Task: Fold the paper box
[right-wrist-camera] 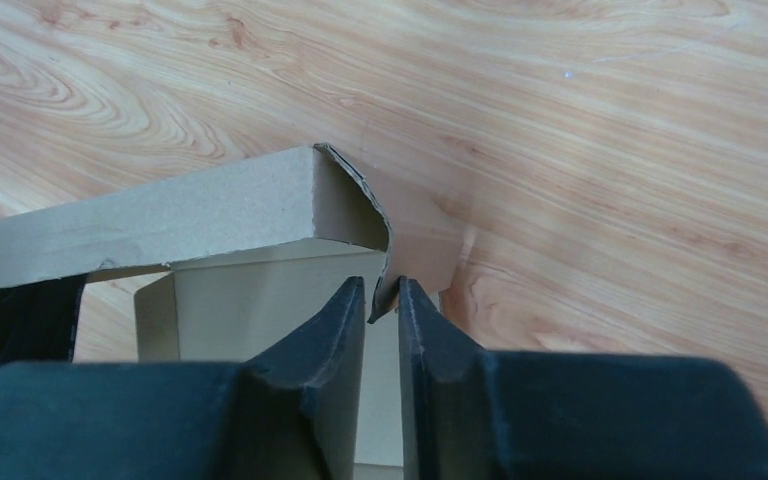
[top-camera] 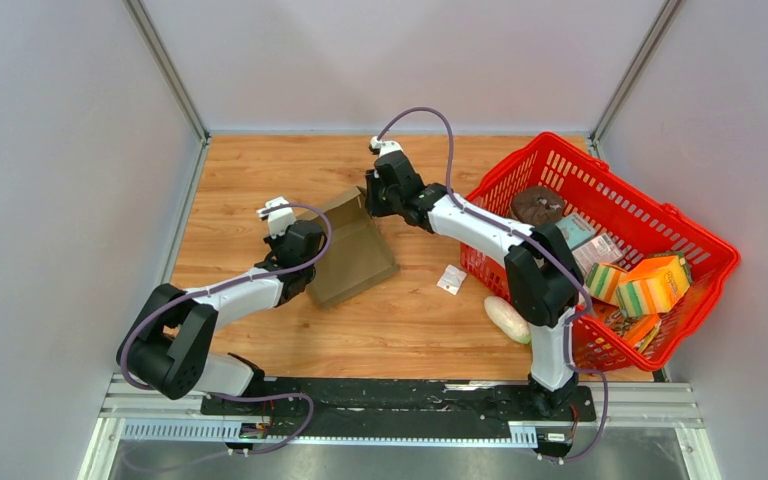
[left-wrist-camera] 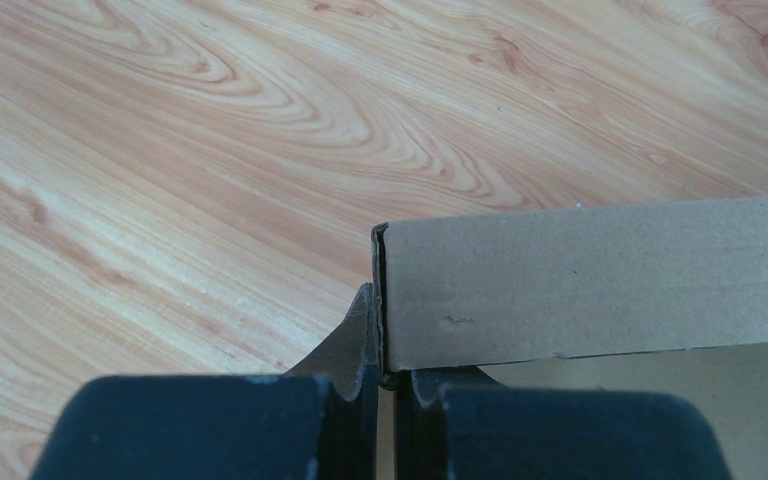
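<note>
The paper box (top-camera: 358, 262) is plain brown cardboard, partly folded, lying left of the table's middle with one wall raised at its far end. My left gripper (top-camera: 316, 258) is at the box's left side. In the left wrist view it (left-wrist-camera: 386, 345) is shut on the corner edge of an upright cardboard wall (left-wrist-camera: 600, 280). My right gripper (top-camera: 369, 206) is at the box's far end. In the right wrist view its jaws (right-wrist-camera: 382, 296) stand a narrow gap apart, with the curled edge of a cardboard flap (right-wrist-camera: 355, 205) just at the tips, touching the right finger (right-wrist-camera: 422, 320).
A red plastic basket (top-camera: 560, 158) holding packaged goods stands at the right, under the right arm. A small white packet (top-camera: 451, 279) and a pale oblong object (top-camera: 507, 318) lie on the wood just left of it. Grey walls enclose the table.
</note>
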Available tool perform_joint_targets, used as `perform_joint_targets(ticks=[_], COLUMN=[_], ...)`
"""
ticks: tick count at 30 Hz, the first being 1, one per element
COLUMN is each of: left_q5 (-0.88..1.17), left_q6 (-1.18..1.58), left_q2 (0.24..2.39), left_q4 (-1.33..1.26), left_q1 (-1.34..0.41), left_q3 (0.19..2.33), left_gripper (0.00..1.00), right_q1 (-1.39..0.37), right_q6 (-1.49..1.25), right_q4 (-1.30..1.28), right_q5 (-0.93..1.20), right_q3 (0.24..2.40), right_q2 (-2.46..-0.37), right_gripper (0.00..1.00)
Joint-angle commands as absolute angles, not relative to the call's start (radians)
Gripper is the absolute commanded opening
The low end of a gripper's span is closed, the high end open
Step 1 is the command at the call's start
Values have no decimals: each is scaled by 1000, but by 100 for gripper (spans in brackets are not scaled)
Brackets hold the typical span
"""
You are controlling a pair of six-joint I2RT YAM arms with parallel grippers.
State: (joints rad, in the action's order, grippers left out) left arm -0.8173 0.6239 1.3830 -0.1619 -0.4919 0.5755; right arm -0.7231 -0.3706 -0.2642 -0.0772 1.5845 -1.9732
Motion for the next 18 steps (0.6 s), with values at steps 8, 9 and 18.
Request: perform_joint_targets(ticks=[8, 9, 18], left_q5=[-799, -798, -799], left_q6=[627, 629, 629], left_q2=[1379, 1381, 1384], left_q4=[-179, -179, -184], left_q1=[-494, -494, -494], left_q3=[594, 594, 592], left_gripper=[0, 0, 0], right_q1=[-723, -724, -716], right_q6=[-285, -281, -325], right_q4=[-199, -213, -236], right_q5=[-95, -97, -106], right_q3=[1549, 1558, 1562], right_q2=[-1994, -2005, -2069], right_gripper=[36, 37, 47])
